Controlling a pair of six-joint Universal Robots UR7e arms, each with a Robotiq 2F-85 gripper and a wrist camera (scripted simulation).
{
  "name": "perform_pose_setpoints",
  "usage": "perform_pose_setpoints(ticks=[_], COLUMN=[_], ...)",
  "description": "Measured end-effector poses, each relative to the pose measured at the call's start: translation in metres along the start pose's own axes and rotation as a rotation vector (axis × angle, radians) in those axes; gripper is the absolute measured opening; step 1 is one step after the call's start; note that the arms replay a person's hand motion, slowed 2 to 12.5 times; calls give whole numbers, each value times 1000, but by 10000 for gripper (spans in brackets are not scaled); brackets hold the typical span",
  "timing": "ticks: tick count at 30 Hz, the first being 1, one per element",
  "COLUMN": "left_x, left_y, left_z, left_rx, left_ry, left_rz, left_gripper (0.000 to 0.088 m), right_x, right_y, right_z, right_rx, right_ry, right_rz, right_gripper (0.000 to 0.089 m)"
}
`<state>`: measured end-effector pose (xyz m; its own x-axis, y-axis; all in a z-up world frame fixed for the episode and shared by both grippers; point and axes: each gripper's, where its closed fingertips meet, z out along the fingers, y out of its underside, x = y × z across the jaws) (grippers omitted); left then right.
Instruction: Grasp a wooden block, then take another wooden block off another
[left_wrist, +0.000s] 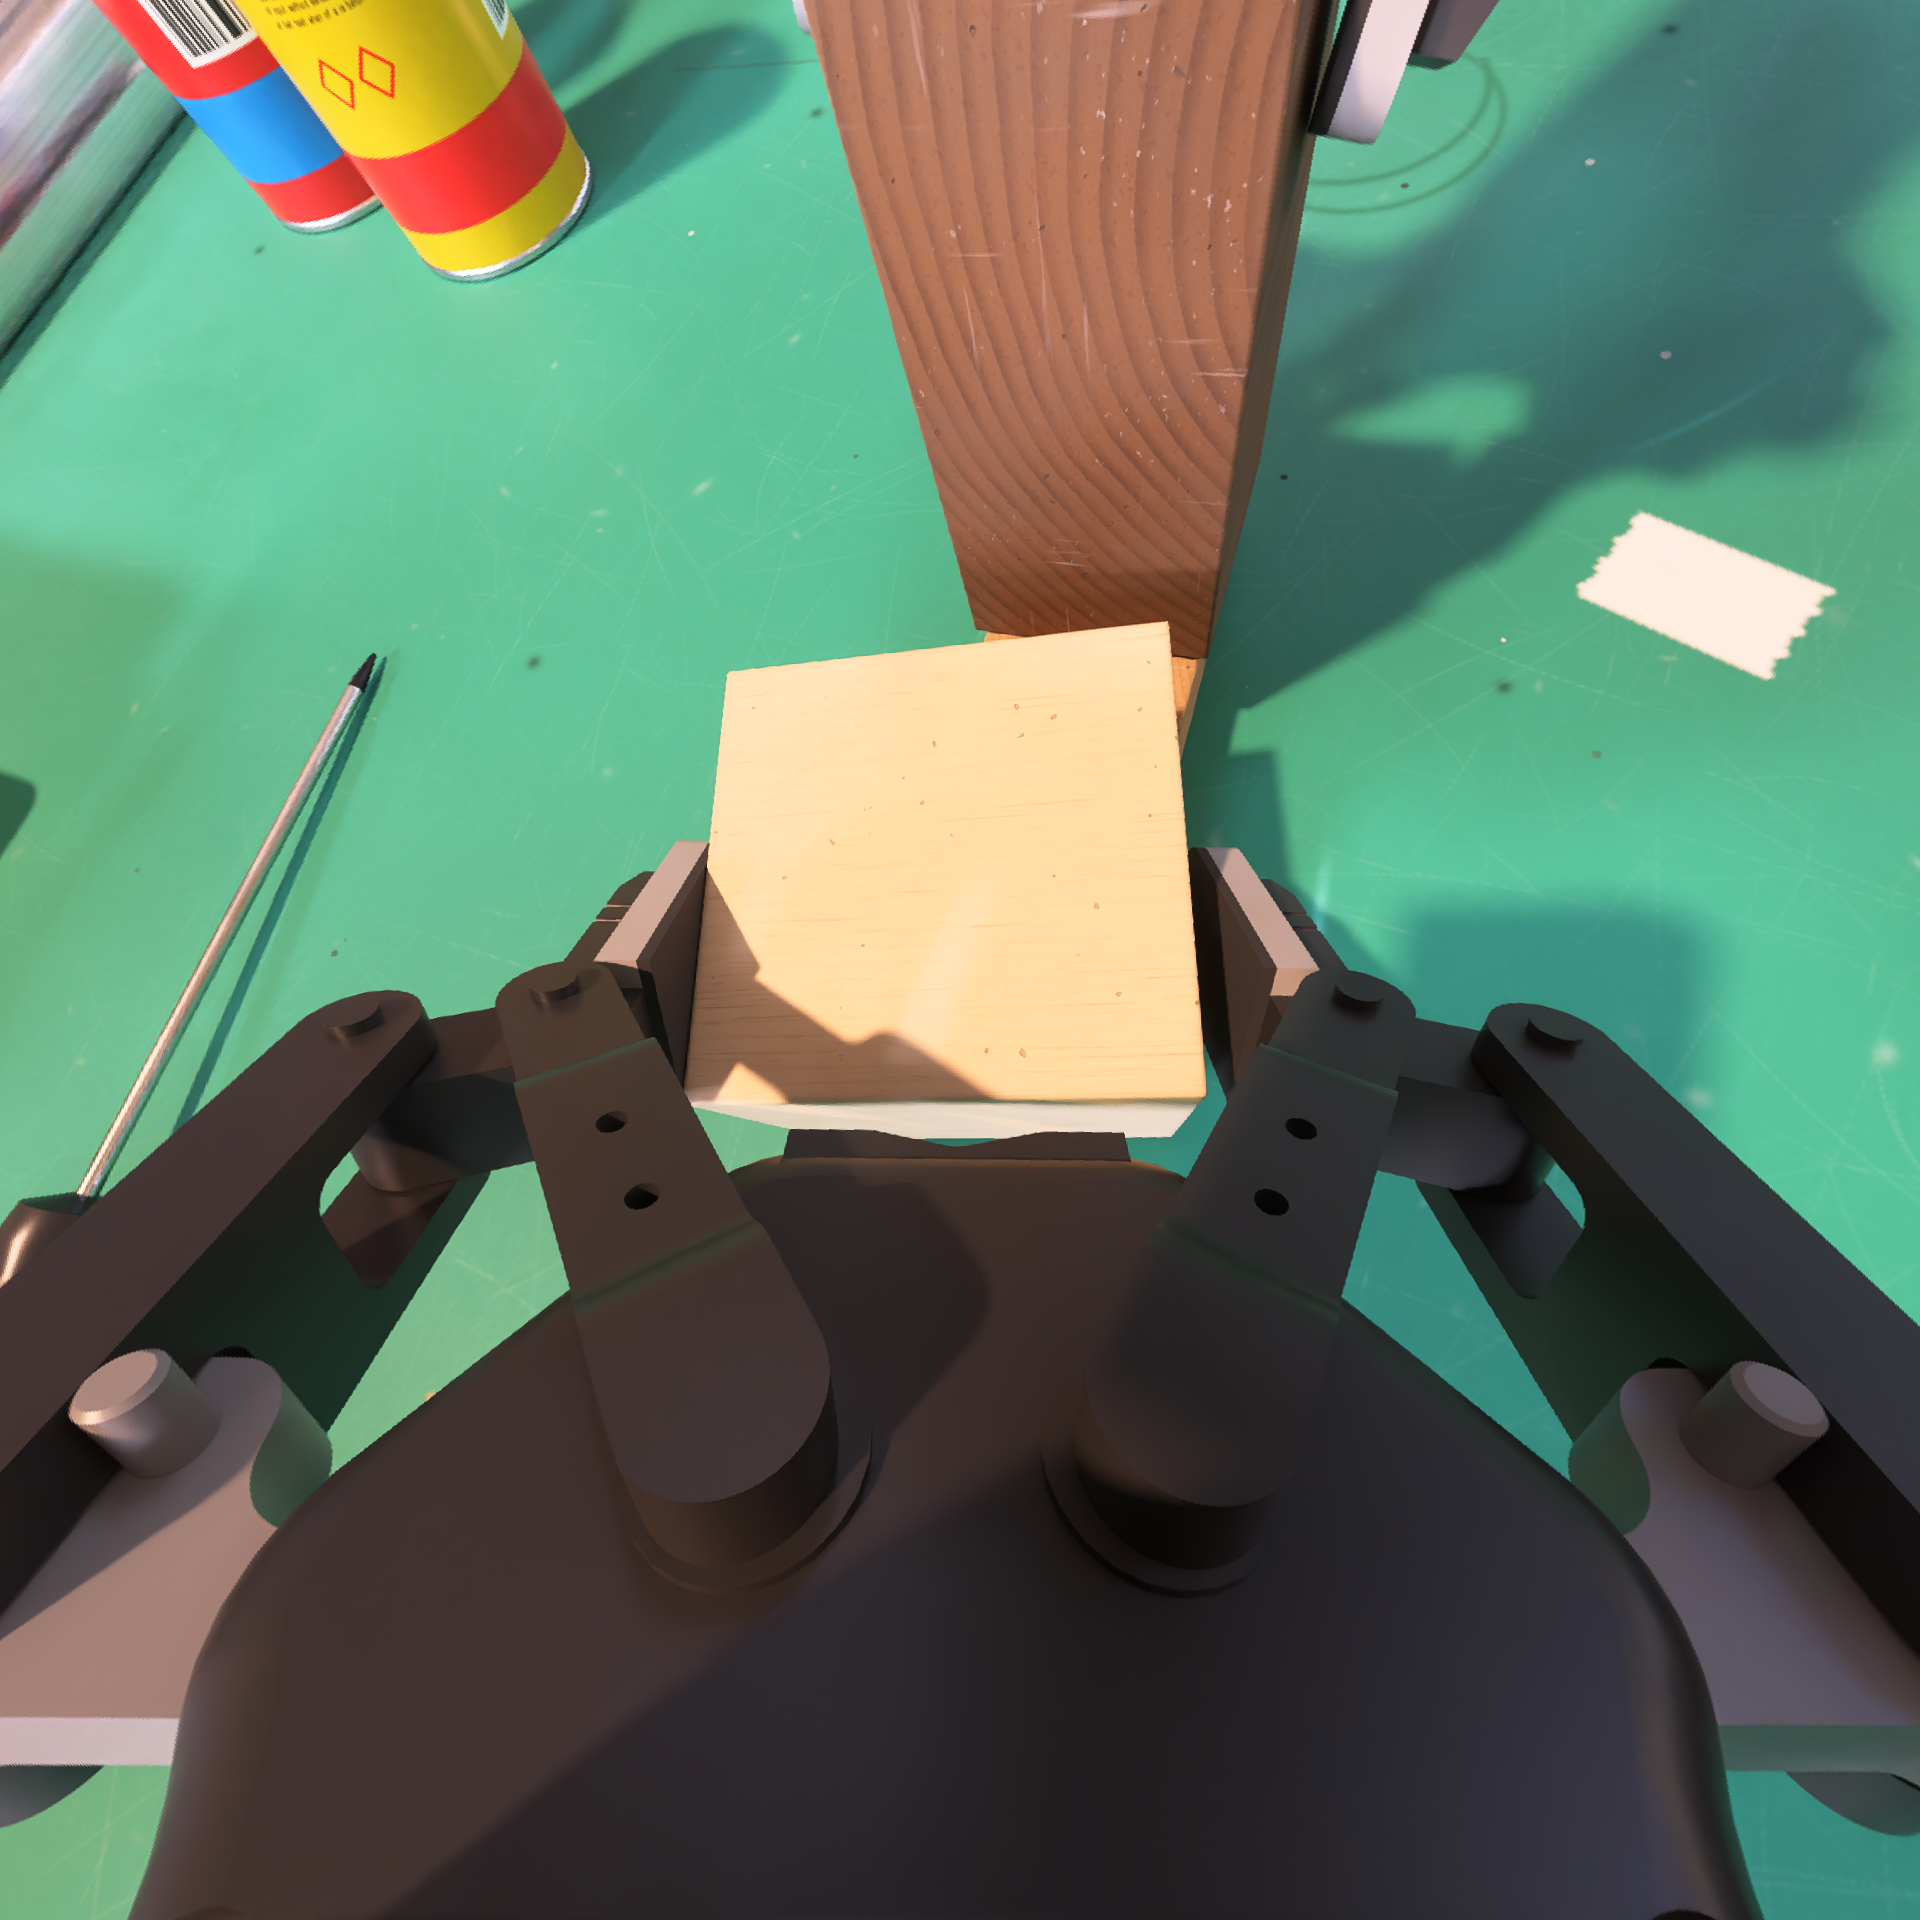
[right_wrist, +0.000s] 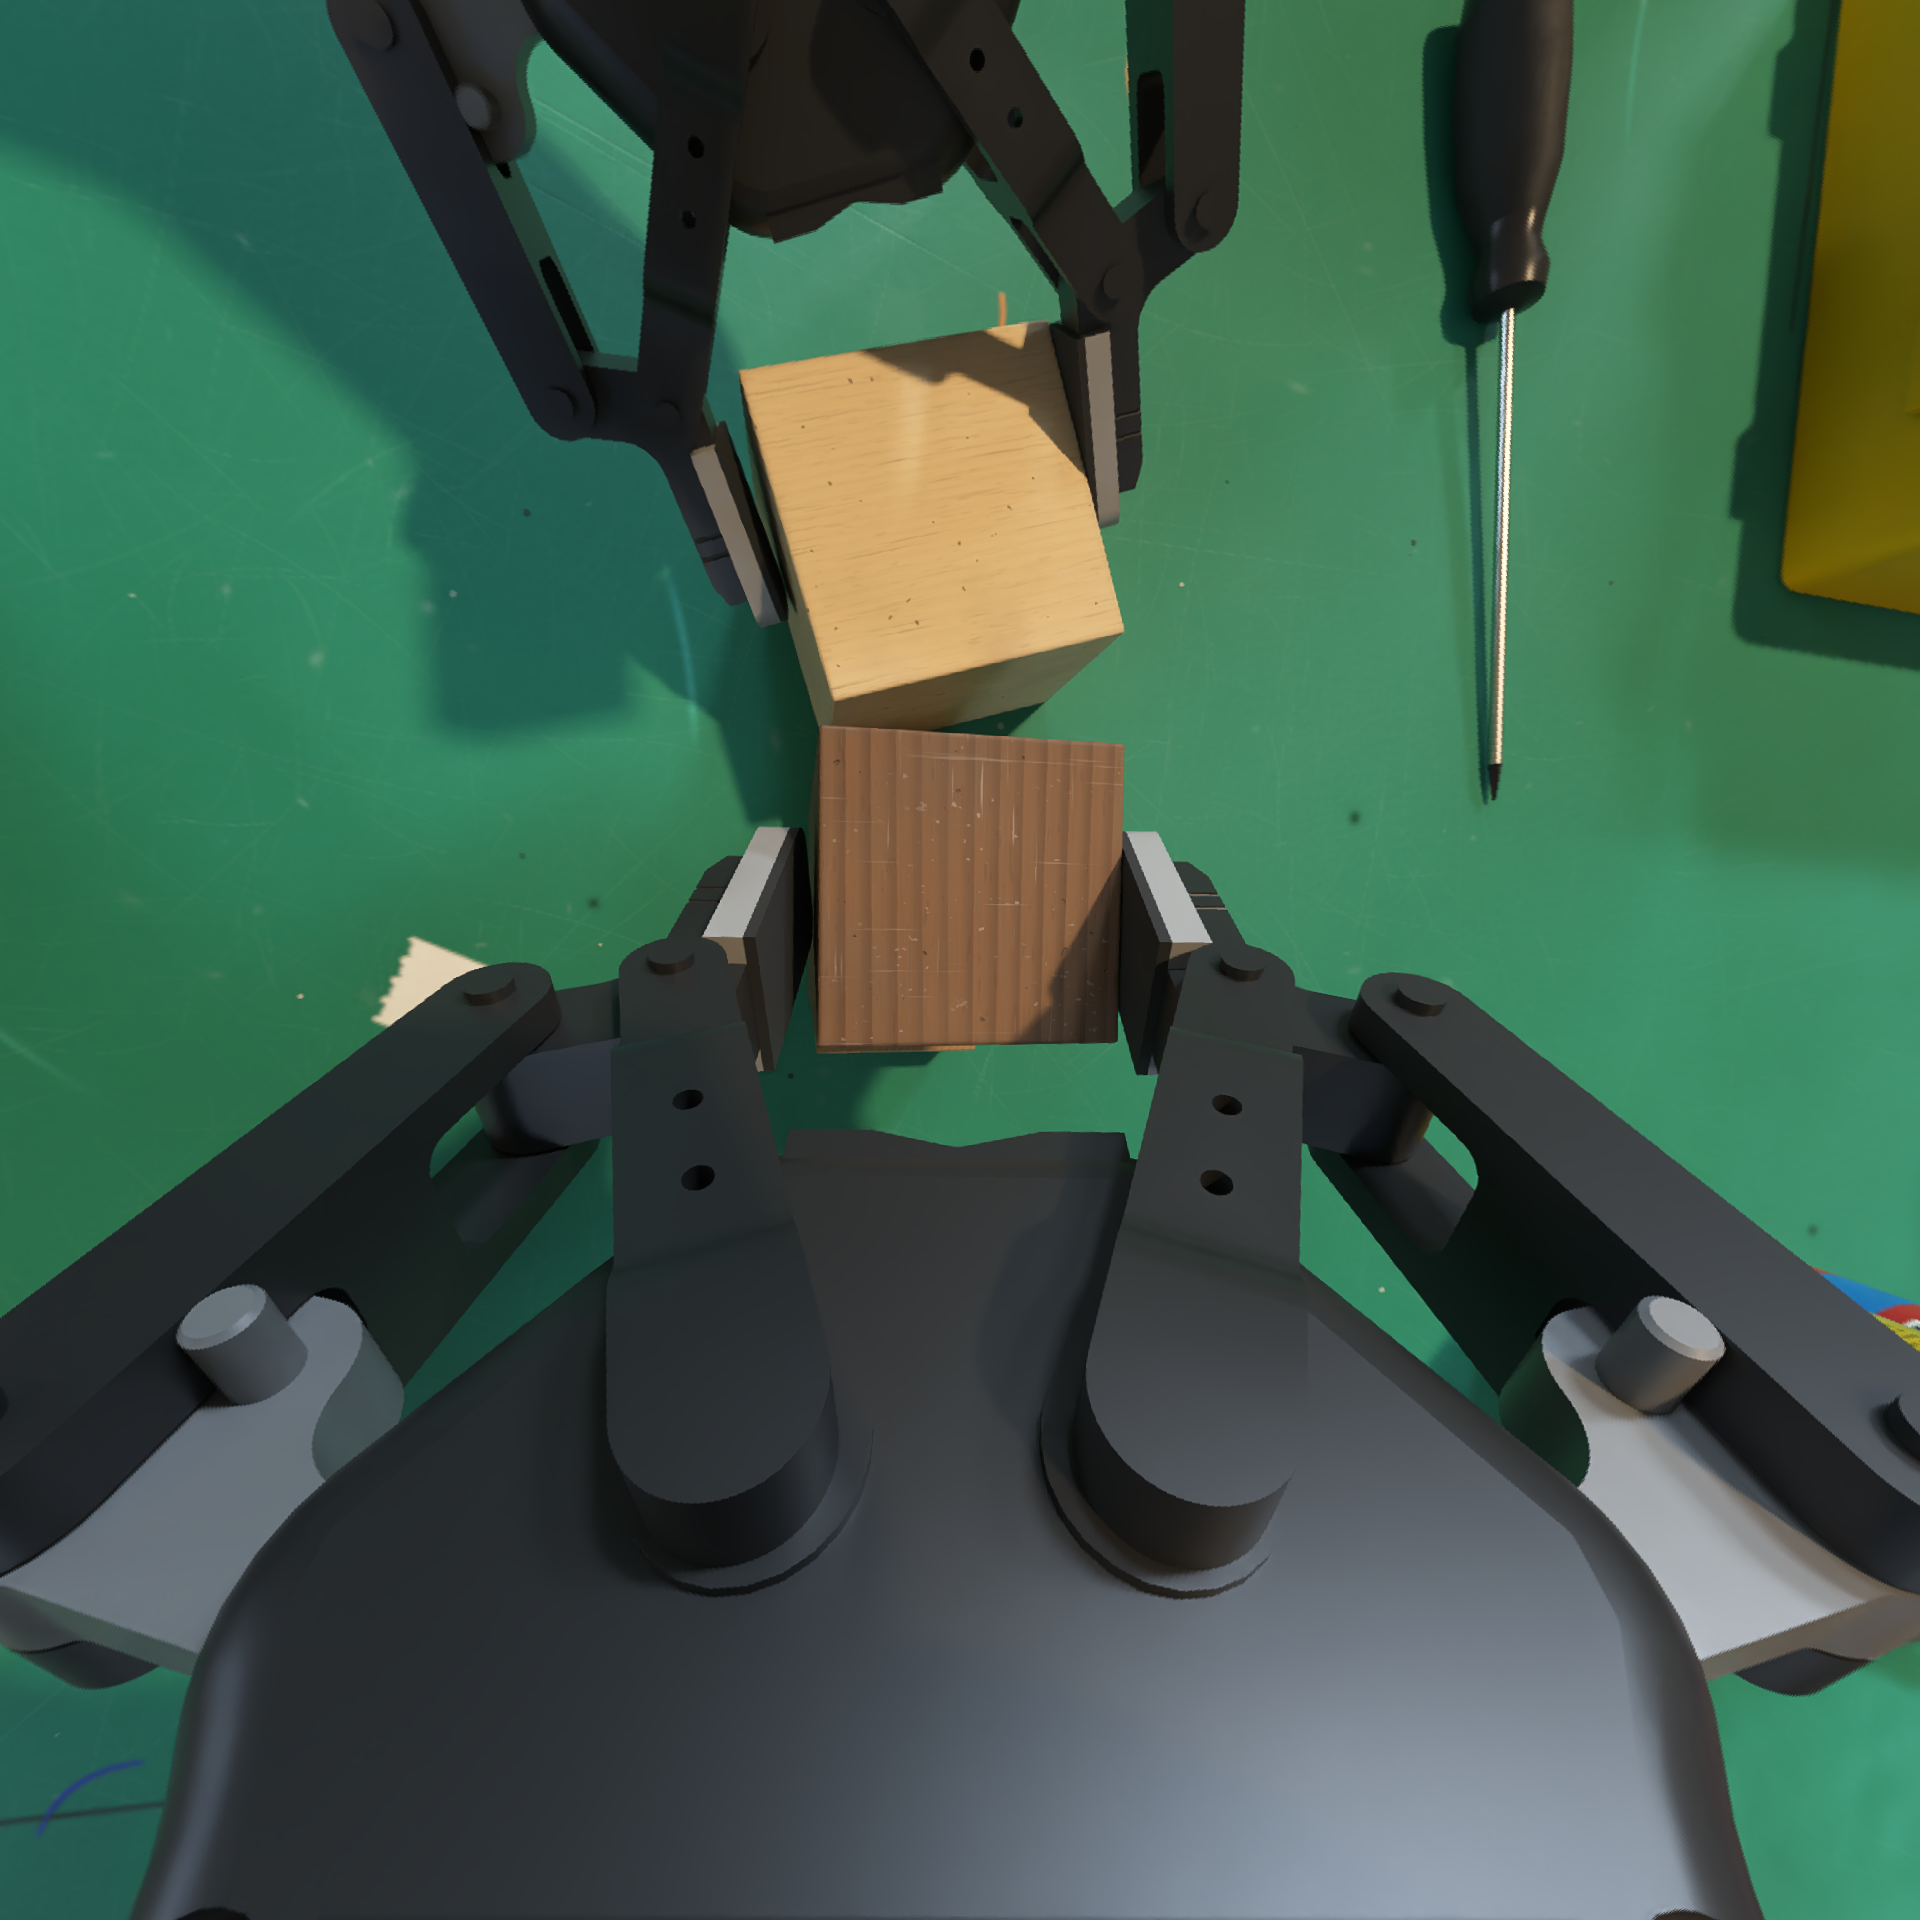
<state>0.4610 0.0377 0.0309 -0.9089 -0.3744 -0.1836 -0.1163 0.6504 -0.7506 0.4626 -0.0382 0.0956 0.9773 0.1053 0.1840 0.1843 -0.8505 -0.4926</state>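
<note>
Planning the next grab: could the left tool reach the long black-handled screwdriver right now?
Probably not: the left tool is shut on the pale wooden block, though the long black-handled screwdriver lies unobstructed.

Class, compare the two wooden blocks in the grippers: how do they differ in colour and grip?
The pale block is light yellow with faint grain; the brown block is dark with bold stripes. The left gripper holds the pale block; the right gripper clamps the brown block. Both are wooden, each pinched between two pads above the green mat.
</note>
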Motion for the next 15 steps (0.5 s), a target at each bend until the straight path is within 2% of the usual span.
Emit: perform_pose_setpoints(ticks=[15], left_x=[4], left_y=[-2], left_z=[1], left_rx=[5], left_ry=[18], left_rz=[-2], left_gripper=[730], right_x=[-4], right_y=[-1], right_z=[-4], right_rx=[48], right_ry=[-136], right_rz=[89], right_gripper=[477])
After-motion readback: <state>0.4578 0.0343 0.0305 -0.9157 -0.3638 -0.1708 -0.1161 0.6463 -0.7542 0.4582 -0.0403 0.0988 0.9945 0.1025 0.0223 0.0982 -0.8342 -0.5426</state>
